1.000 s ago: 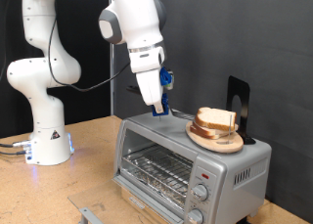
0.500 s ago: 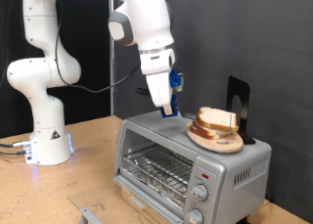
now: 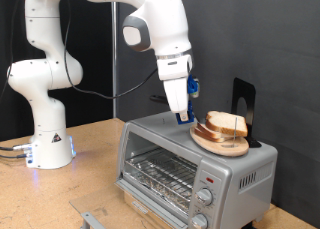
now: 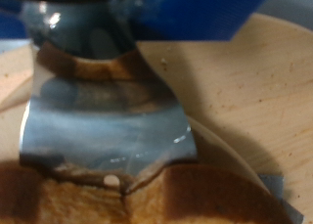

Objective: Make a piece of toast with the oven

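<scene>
Gripper: the gripper (image 3: 185,119) hangs from the white Panda arm (image 3: 55,64) above the top of the oven, its tips low and just beside the edge of the wooden plate that faces the exterior view's left.
Gripper state: the fingers stand about half open; in the exterior view they read as one dark tip, and the wrist view is filled by a blurred metal spatula blade. A metal spatula is held between them.
Piece of toast: the piece of toast (image 3: 224,123) sits on the round wooden plate (image 3: 215,141), just to the exterior view's right of the gripper. It lies nearly flat on top of other bread, one broad pale face turned upwards, tan crust round the rim. Its long axis cannot be told. In the wrist view the browned crust (image 4: 166,195) shows close under the spatula blade.
Plate: it rests on the flat roof of the oven, towards the exterior view's right, with a black upright stand (image 3: 243,107) just behind it.
Oven: the silver-grey toaster oven (image 3: 170,169) stands on the wooden table (image 3: 60,194); the door is open, the wire rack (image 3: 160,176) is visible through the open front, and the round knobs (image 3: 205,197) run down the right panel.
</scene>
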Tool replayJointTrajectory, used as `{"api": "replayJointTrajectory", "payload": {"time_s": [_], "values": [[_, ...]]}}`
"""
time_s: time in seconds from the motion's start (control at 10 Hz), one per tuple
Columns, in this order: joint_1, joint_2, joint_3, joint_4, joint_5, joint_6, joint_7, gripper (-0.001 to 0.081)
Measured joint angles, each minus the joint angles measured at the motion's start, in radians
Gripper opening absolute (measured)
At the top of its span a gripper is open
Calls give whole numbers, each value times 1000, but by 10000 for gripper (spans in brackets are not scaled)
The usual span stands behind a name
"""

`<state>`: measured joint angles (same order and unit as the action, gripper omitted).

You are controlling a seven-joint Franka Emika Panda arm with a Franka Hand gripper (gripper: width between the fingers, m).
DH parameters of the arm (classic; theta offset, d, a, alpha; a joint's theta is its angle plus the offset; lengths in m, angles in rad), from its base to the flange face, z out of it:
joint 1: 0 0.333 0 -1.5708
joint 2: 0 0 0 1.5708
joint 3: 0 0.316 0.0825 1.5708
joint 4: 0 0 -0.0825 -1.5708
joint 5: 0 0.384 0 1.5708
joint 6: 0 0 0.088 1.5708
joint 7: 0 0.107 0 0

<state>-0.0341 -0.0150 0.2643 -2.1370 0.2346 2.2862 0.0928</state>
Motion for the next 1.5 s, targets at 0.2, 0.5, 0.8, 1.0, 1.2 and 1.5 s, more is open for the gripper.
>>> {"api": "replayJointTrajectory", "payload": {"time_s": [0.2, 0.5, 0.8, 1.0, 1.2, 1.5], "values": [[0, 0, 7, -10, 1, 40, 0, 400], [-2, -23, 8, -71, 3, 186, 14, 400], [-3, -74, 0, -141, 73, 269, -19, 400], [-3, -113, -6, -164, 132, 265, -63, 400], [-3, -142, -12, -176, 157, 242, -73, 400], [-3, -178, -28, -179, 221, 200, -117, 400]]}}
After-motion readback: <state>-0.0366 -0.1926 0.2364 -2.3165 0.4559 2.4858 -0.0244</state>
